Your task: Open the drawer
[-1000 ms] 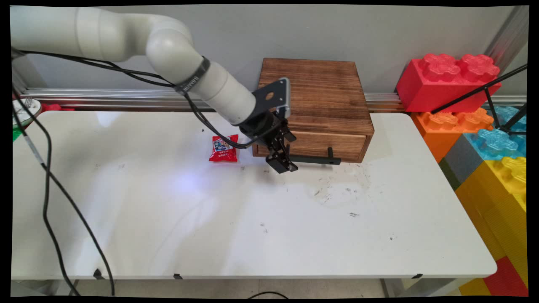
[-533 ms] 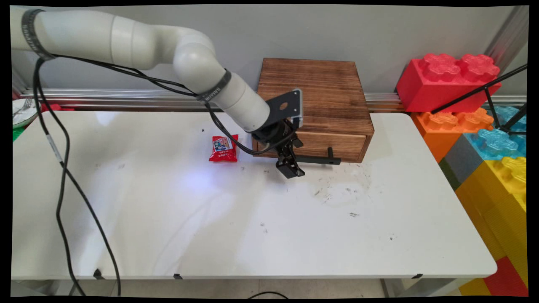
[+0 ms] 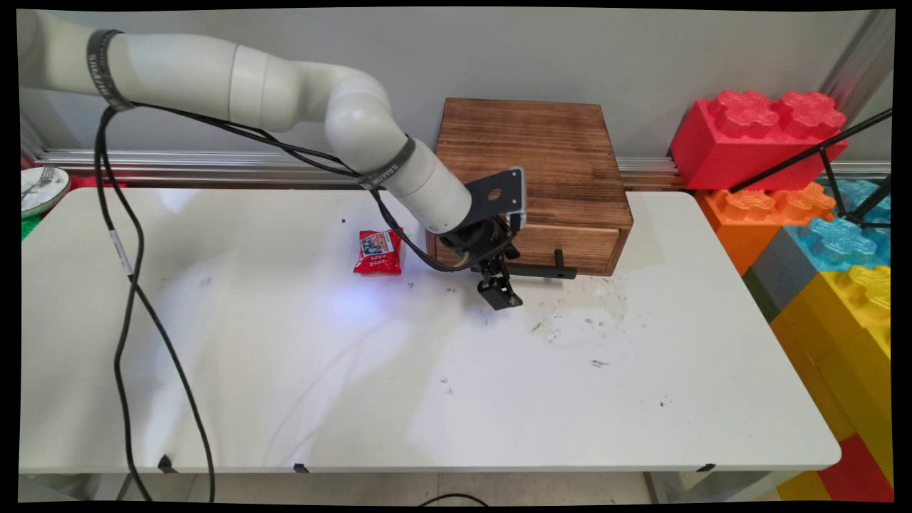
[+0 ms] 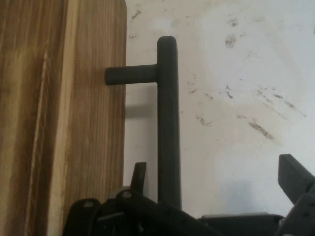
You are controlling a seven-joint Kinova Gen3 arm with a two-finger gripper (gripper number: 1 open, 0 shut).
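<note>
Your gripper (image 4: 211, 196) stands spread wide, holding nothing; the drawer's black bar handle (image 4: 168, 123) runs lengthwise between its fingers (image 4: 294, 178), nearer the one beside the wooden drawer box (image 3: 541, 178); red snack packet (image 3: 378, 251) lies well apart.

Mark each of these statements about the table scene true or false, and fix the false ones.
1. The gripper is open, with the drawer handle between its fingers. True.
2. The red snack packet lies on top of the wooden box. False: it lies on the table, left of the box.
3. The drawer looks shut. True.
4. Big toy bricks stand at the table's left end. False: they stand at its right end.
</note>
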